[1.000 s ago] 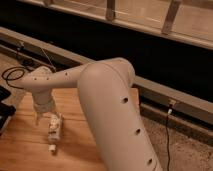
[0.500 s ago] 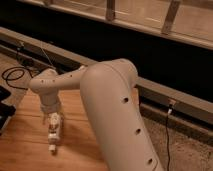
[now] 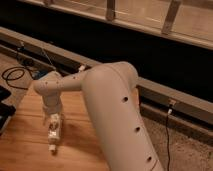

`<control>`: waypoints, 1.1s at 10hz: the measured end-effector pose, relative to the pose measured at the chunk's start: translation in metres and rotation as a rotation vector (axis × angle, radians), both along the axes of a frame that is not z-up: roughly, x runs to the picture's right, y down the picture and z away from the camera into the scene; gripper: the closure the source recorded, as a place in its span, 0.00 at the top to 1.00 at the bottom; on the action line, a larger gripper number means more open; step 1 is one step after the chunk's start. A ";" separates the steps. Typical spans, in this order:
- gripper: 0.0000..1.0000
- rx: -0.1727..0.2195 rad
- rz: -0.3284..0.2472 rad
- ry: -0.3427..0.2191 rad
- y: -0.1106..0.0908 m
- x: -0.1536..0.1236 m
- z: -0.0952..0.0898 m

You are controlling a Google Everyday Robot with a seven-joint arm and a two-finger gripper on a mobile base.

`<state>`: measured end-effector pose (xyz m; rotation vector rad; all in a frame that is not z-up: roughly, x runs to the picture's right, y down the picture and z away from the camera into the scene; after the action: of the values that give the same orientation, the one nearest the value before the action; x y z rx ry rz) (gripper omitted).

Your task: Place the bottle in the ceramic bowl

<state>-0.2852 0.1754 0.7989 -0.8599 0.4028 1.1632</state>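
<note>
The big white robot arm (image 3: 117, 105) bends over to the left side of the light brown wooden tabletop (image 3: 27, 150). At its end, the gripper (image 3: 53, 121) is down low, just above the small slim whitish bottle (image 3: 54, 134).

The bottle looks like it is lying on the tabletop. Its little white cap (image 3: 52, 148) points toward the near edge. The top end of the bottle is just under the gripper. The fingers are spread wide, still above the bottle. They do not squeeze it, so the gripper has hold of nothing.

The round green ceramic bowl is nowhere to be seen. I cannot say where it stands or how far the bottle has to go.

A black looped cable (image 3: 12, 75) lies on the floor past the far left end of the tabletop, well apart from the bottle.

So the job looks like it is only at the start. The gripper is still above the bottle, and that is all that is done. The fingers have yet to close on the bottle. Then the arm has to lift it up, carry it to the bowl and set it inside. The bottle is thin and round, so it may roll or slip if the fingers close a bit off to one side.
</note>
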 end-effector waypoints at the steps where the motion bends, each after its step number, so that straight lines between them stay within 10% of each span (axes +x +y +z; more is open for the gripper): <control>1: 0.65 0.000 0.002 0.002 -0.001 0.002 0.001; 11: 0.65 -0.109 0.029 0.038 0.033 0.009 0.038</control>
<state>-0.2762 0.2084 0.8368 -0.9420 0.4893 1.1946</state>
